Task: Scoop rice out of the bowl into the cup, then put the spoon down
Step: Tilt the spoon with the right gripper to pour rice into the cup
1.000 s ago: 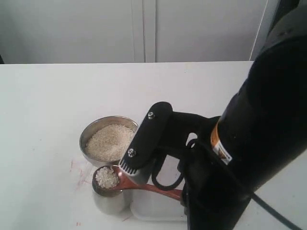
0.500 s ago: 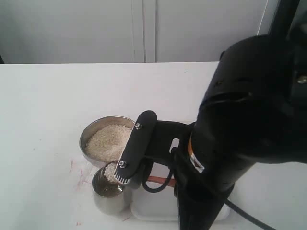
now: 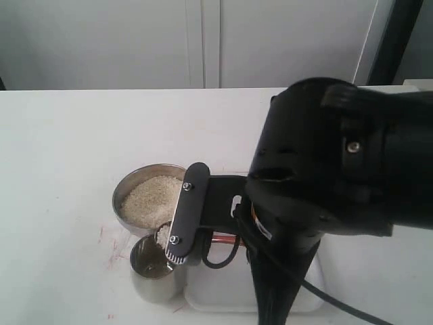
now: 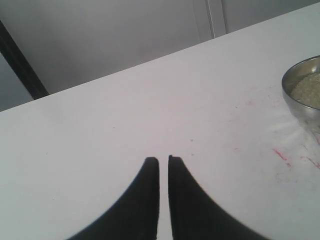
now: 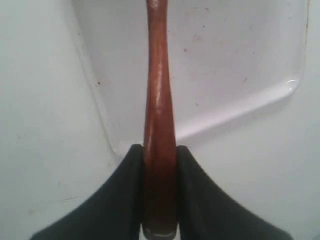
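The steel bowl [image 3: 128, 189] holds off-white rice [image 3: 150, 200] left of centre; its rim [image 4: 296, 95] and rice [image 4: 309, 87] also show in the left wrist view. The small steel cup [image 3: 149, 277] stands just in front of the bowl. My right gripper [image 3: 193, 244] [image 5: 160, 150] is shut on the reddish-brown spoon handle [image 5: 159, 90] [image 3: 223, 237]. The scoop is tilted over the cup's mouth behind a black finger [image 3: 183, 217], with some rice [image 3: 162, 234] showing at its edge. My left gripper [image 4: 163, 160] hangs slightly open over bare table, holding nothing, away from the bowl.
A shallow white tray [image 3: 223, 291] [image 5: 230, 65] lies right of the cup, under the spoon handle. The bulky black right arm [image 3: 338, 176] blocks the right half of the exterior view. Red marks [image 3: 108, 250] stain the table beside the cup.
The right wrist has rolled, tipping the spoon from level to tilted over the cup. The heap of rice that lay on the scoop is mostly gone from sight. The arm body has swung left.
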Controlling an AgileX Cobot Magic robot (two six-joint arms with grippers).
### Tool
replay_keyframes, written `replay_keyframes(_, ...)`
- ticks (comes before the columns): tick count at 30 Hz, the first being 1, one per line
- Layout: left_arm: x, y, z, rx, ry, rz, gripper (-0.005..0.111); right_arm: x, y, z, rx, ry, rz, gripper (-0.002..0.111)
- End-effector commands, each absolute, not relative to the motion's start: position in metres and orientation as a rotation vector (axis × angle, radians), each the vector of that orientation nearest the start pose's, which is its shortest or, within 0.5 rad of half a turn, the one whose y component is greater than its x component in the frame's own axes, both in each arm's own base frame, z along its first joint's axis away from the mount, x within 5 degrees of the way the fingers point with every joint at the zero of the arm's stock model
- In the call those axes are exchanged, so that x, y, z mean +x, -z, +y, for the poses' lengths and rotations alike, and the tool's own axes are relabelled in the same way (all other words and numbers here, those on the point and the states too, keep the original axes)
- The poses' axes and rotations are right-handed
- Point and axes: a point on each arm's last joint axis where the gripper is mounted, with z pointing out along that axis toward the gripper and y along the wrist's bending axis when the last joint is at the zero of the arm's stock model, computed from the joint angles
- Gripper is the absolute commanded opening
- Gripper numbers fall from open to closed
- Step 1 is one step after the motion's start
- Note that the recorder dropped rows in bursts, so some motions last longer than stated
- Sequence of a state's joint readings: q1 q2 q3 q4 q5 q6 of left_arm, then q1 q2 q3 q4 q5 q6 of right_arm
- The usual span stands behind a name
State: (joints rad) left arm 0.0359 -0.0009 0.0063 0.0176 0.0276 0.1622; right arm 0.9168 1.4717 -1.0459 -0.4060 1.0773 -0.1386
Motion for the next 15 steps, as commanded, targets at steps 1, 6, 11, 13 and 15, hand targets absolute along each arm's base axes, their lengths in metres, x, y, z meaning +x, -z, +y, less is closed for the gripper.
replay_keyframes(1, 0.0563, -0.2112, 0.0019, 0.103, -0.163, 1.504, 0.014, 0.1919, -0.2616, 0.1962, -1.684, 0.437, 2.25, 0.0)
replay_keyframes(6, 0.0563, -0.2112, 0.0019, 0.103, -0.163, 1.504, 0.014, 0.1931, -0.2621, 0.196, -1.764, 0.467, 2.185, 0.0)
replay_keyframes(11, 0.0563, -0.2112, 0.0019, 0.103, -0.163, 1.504, 0.014, 0.1941, -0.2626, 0.1954, -1.783, 0.489, 2.161, 0.0)
replay_keyframes(13, 0.0563, -0.2112, 0.0019, 0.103, -0.163, 1.504, 0.014, 0.1955, -0.2634, 0.1947, -1.787, 0.515, 2.144, 0.0)
replay_keyframes(15, 0.0563, -0.2112, 0.0019, 0.103, -0.163, 1.504, 0.014, 0.1968, -0.2641, 0.1945, -1.791, 0.534, 2.125, 0.0)
